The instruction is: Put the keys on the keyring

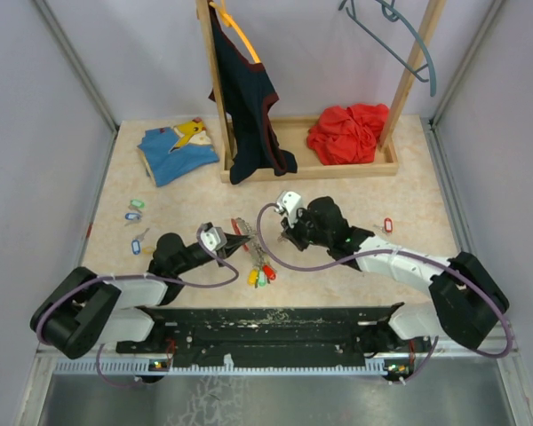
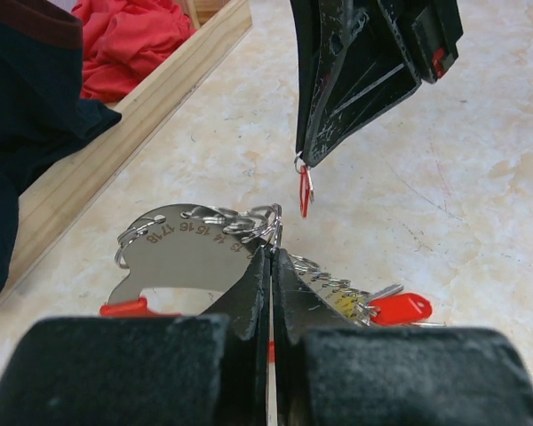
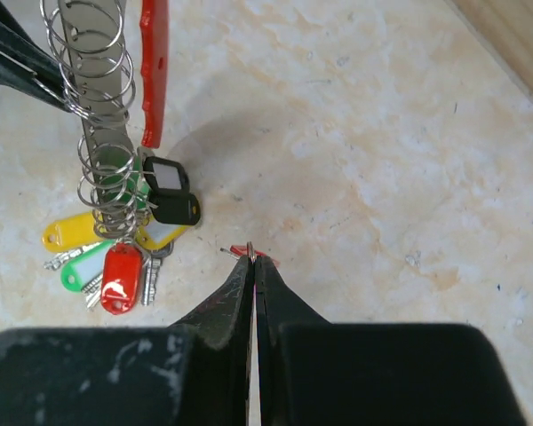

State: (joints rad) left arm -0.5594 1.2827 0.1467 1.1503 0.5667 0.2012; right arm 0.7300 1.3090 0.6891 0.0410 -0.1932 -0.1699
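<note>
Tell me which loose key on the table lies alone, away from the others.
The red-tagged key, by itself just right of the right arm. The other loose keys, green- and blue-tagged, cluster on the left side.

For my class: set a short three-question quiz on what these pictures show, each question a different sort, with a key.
1. True or false: the left fingers are clamped on the numbered keyring plate.
2. The right fingers pinch: A) a yellow tag; B) a ring with a red tag; C) nothing.
3. Fill in: a loose red-tagged key lies on the table on the ___ arm's side.
Key: 1 true; 2 B; 3 right.
</note>
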